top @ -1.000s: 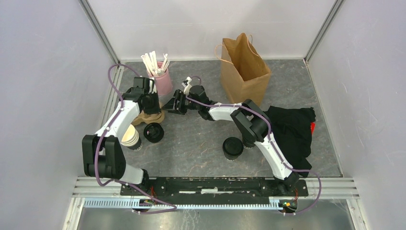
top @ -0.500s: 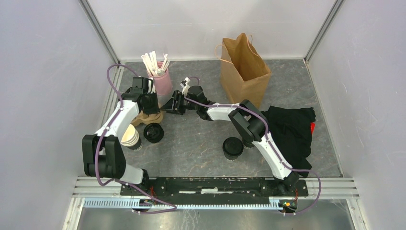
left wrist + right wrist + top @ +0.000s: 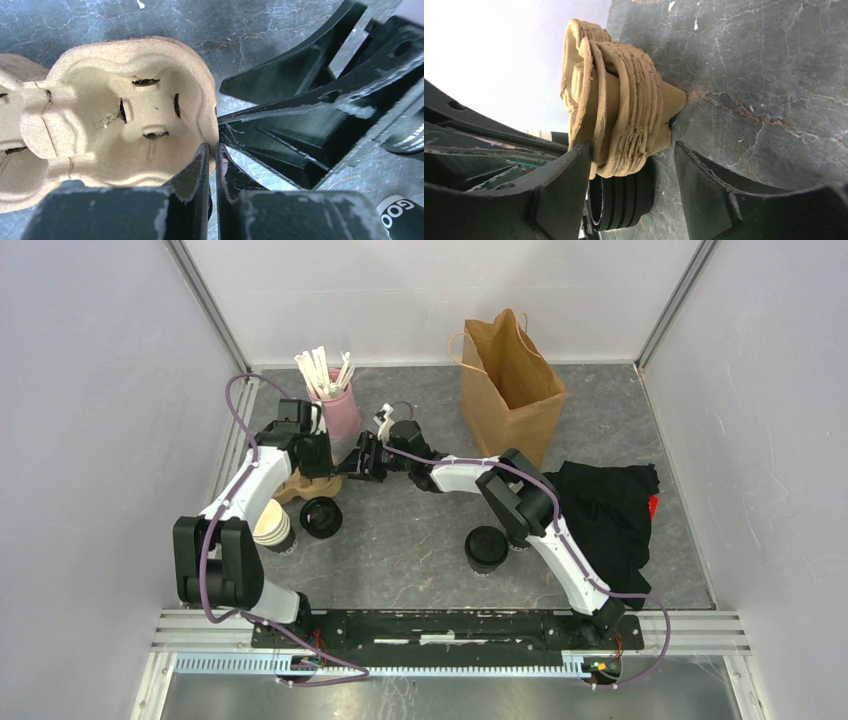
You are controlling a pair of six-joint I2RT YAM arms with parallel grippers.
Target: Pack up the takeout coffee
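A tan cardboard cup carrier [image 3: 292, 486] lies at the left of the table. My left gripper [image 3: 318, 468] is shut on the carrier's [image 3: 125, 115] rim, pinched between its fingertips [image 3: 202, 155]. My right gripper [image 3: 357, 458] stands open beside it, its two fingers either side of the carrier's [image 3: 624, 115] near corner without closing on it. A stack of black lids stands just in front of the carrier, its ribbed side [image 3: 624, 200] low in the right wrist view. A lidded coffee [image 3: 487, 548] stands mid-table, and a stack of lidless cream-rimmed cups [image 3: 272, 528] at the left.
A pink cup of white sticks [image 3: 335, 405] stands behind the carrier. An open brown paper bag [image 3: 510, 390] stands at the back centre. A black cloth [image 3: 610, 510] lies at the right. White walls close in the table on three sides.
My right gripper has slid a little left, closer to the carrier, with its jaws as wide as before. The left gripper has kept its hold and stayed put.
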